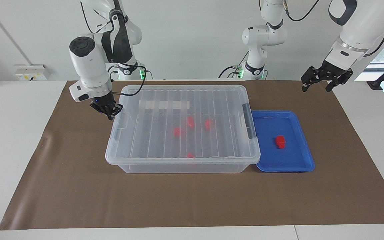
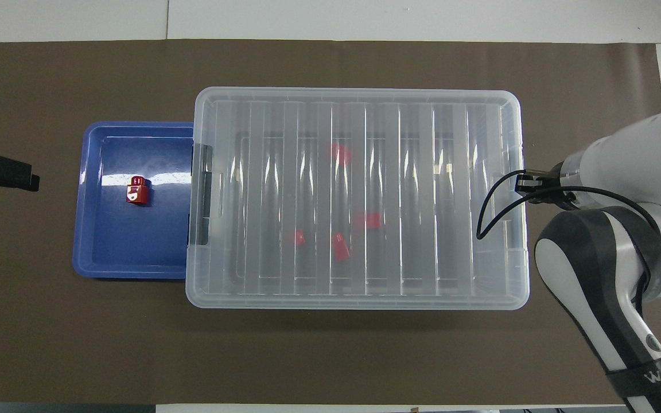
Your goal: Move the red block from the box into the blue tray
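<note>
The box [image 1: 178, 166] is a clear bin with its ribbed lid [image 2: 365, 201] lying squarely on it. Several red blocks [image 1: 190, 122] show through the lid inside it. One red block [image 1: 280, 141] lies in the blue tray [image 1: 295, 164], which stands against the box toward the left arm's end; it also shows in the overhead view [image 2: 137, 190]. My right gripper [image 1: 110, 114] is at the lid's short end edge toward the right arm's end, shut on it. My left gripper [image 1: 316, 87] is open and empty, raised over the mat beside the tray.
A brown mat [image 1: 192, 200] covers the table under the box and tray. The right arm's wrist and cable [image 2: 594, 189] hang over the box's end. White table [image 1: 18, 133] lies bare past the mat's ends.
</note>
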